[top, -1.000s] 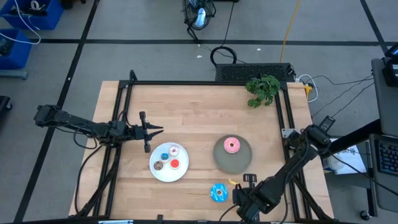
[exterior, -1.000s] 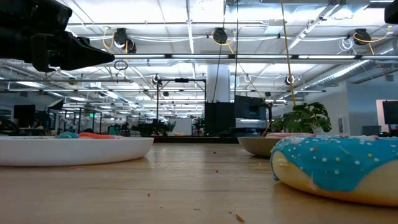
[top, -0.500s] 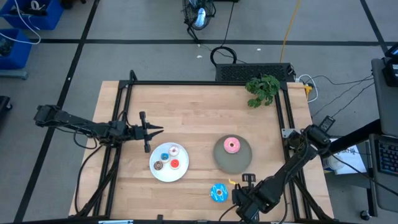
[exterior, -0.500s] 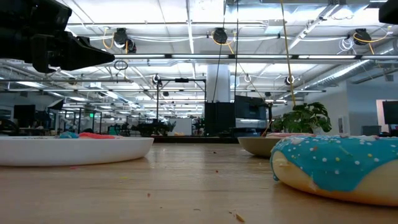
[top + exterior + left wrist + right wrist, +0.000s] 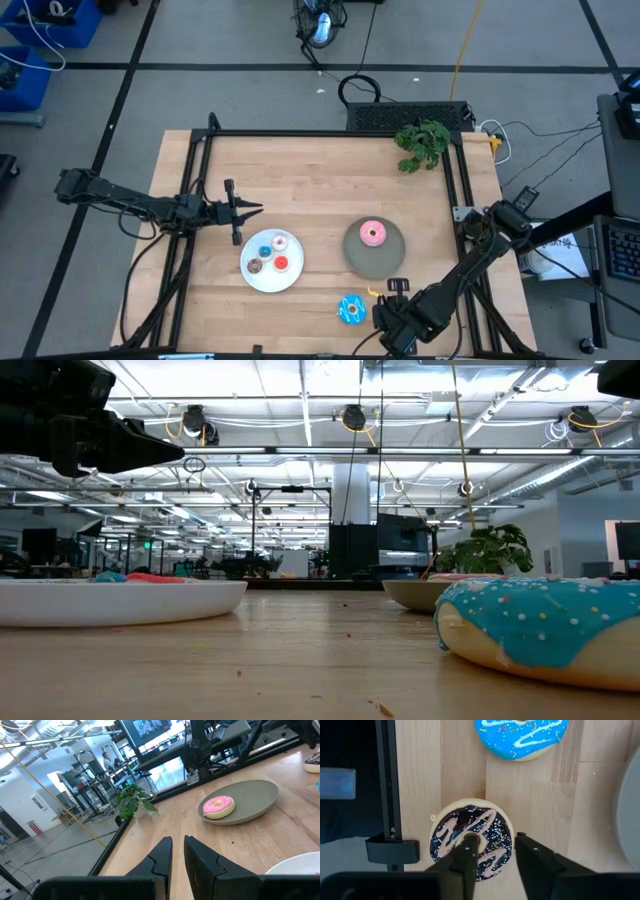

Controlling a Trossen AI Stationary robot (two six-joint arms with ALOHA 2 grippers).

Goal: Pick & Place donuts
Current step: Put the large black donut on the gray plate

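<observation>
The brown sprinkled donut (image 5: pixel 470 844) lies flat on the table near its front edge, close to the black frame rail. My right gripper (image 5: pixel 495 840) hangs over it, open, one finger over the hole and the other beside the outer rim. The blue donut (image 5: pixel 351 310) lies just to the left on the wood. The pink donut (image 5: pixel 373 234) sits on the grey plate (image 5: pixel 374 262). Several tiny donuts lie on the white plate (image 5: pixel 262 281). My left gripper (image 5: pixel 250 210) hovers slightly open above the table's left part, holding nothing. My right gripper comes down from above with one fingertip (image 5: pixel 469 842) at the brown donut's hole and the other fingertip (image 5: pixel 522 840) outside its rim. Whether either finger touches the donut I cannot tell. The donut lies flat on the table.
A green plant (image 5: pixel 422 142) stands at the table's far right corner. The black frame rail (image 5: pixel 385 795) runs along the table edge right beside the brown donut. Bare wood lies between the two plates and the far edge.
</observation>
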